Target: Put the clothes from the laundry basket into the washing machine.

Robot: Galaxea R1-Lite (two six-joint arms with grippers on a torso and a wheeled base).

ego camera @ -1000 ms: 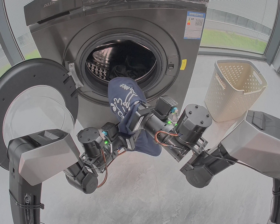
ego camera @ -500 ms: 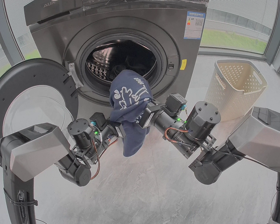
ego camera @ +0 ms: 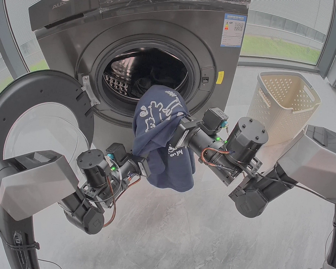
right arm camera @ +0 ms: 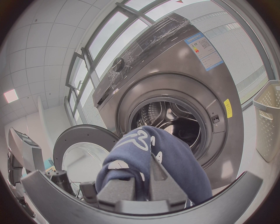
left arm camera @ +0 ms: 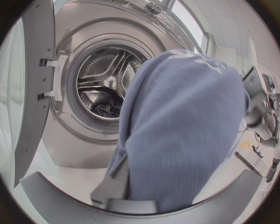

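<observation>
While left gripper [ego camera: 147, 167] and right gripper [right arm camera: 142, 175] fingers clamp the navy printed sweatshirt [ego camera: 157, 115], lift its hem [ego camera: 174, 185] into the steel drum [ego camera: 120, 83].

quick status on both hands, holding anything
Left hand: closed on the navy shirt, one finger hidden by cloth.
Right hand: closed on the same navy shirt.

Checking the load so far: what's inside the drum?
Dark clothes lie at the bottom of the drum. The shirt, held before the opening, hides part of the inside.
</observation>
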